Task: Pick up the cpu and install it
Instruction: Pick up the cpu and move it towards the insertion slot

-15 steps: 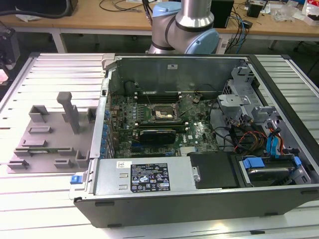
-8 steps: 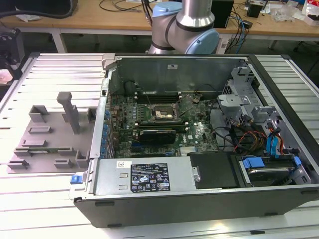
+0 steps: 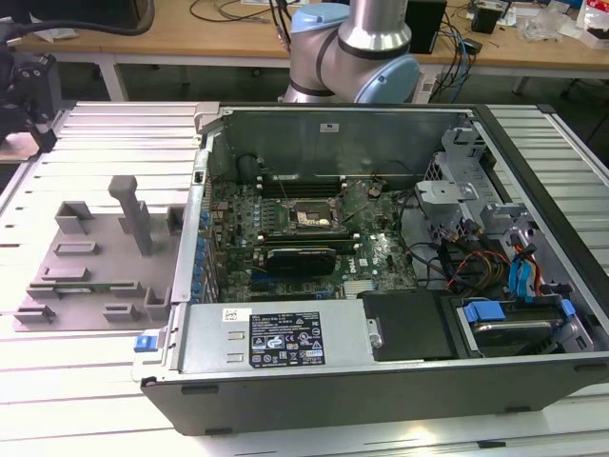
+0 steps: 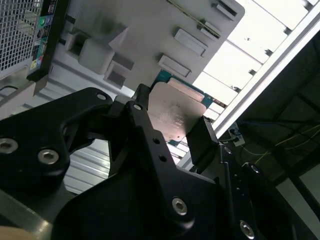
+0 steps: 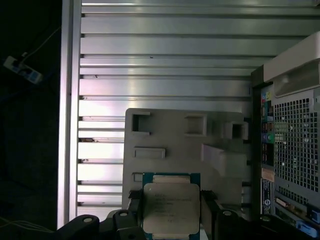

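Over one edge of the grey fixture tray, off to the side of the open PC case, my gripper is closed onto the cpu. In both wrist views the fingers press against two opposite edges of the chip, w/ the silver lid facing the cams and the green rim showing along the free edge. The cpu looks lifted clear of the tray's pockets, tho I can't be sure from these angles. The slatted tabletop runs on beyond it.

By my reading the pick-up part is done and the carry to the case hasn't begun. The target is the socket on the mobo. The exterior view shows it near the middle of the case, well apart from the tray, which lies at the exterior view's left.

The install calls for:
- keeping the chip level and gripping it by the edges only
- lining up its corner & notches w/ the socket before it goes down
- a straight, gentle set-down w/ no sliding, since the pins prob. bend easily
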You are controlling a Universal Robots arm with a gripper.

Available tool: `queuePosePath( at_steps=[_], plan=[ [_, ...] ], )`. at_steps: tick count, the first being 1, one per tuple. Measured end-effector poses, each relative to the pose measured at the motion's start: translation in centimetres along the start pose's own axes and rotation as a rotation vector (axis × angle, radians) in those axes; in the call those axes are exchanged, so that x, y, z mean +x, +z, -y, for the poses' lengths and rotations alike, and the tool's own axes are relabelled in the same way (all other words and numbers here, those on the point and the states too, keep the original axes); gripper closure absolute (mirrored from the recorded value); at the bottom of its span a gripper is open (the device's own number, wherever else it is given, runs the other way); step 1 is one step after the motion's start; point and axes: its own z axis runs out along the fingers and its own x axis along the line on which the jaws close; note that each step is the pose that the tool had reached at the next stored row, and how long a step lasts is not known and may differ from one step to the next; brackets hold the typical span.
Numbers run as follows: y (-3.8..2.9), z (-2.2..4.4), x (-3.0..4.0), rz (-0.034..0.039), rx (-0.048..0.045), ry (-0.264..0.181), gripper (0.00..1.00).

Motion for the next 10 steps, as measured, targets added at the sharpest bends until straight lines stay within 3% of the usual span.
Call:
queuePosePath(
  at_steps=[7,10],
  plan=[
    [-0.02,0.02,-2.72,0.0,0.0,0.0,0.45],
    [-0.02,0.03,-3.53,-0.0001,0.0,0.0,0.45]
  ],
)
